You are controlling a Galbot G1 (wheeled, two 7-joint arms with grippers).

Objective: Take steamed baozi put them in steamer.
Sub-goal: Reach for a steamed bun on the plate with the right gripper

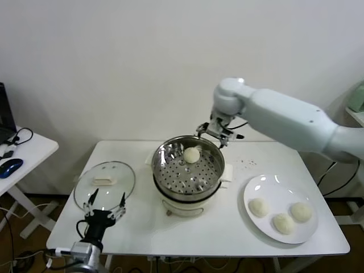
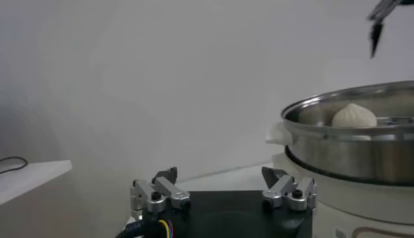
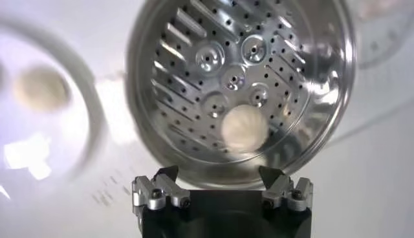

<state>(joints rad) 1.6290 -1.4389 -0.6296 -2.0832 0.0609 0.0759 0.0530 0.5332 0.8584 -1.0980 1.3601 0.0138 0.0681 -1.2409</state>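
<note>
At the near left edge of the white table (image 1: 142, 227), the left gripper (image 1: 105, 200) is parked with its fingers spread and empty, just in front of the round glass lid (image 1: 104, 183) with its small white handle. It takes no part in this step.

In the middle stands the round shiny stainless-steel steamer (image 1: 187, 165) with a perforated bottom, seated on a cream-white cooker base (image 1: 185, 206). One smooth cream-white dome-shaped baozi (image 1: 191, 154) lies inside it, on the far side of the perforated floor, apart from the wall.

Just above the far right rim of the steamer hangs the right gripper (image 1: 219, 132), jaws wide apart and holding nothing; its wrist view looks straight down into the basket at the bun (image 3: 244, 127) below it.

On the right, near the table's near edge, the flat round white plate (image 1: 259, 185) carries the three other baozi (image 1: 282, 215), close together but seemingly not touching.

The step in hand looks like clearing the steamer to fetch the next bun. To do it well, the right arm should rise clear of the metal rim before swinging right, keep its jaws wide, and come down over the top of one bun. The leftmost is probably easiest to straddle without nudging its neighbours. The dough likely dents, so a gentle squeeze low on the sides would suit. The next bun belongs on bare floor, near or left of the one already placed.
</note>
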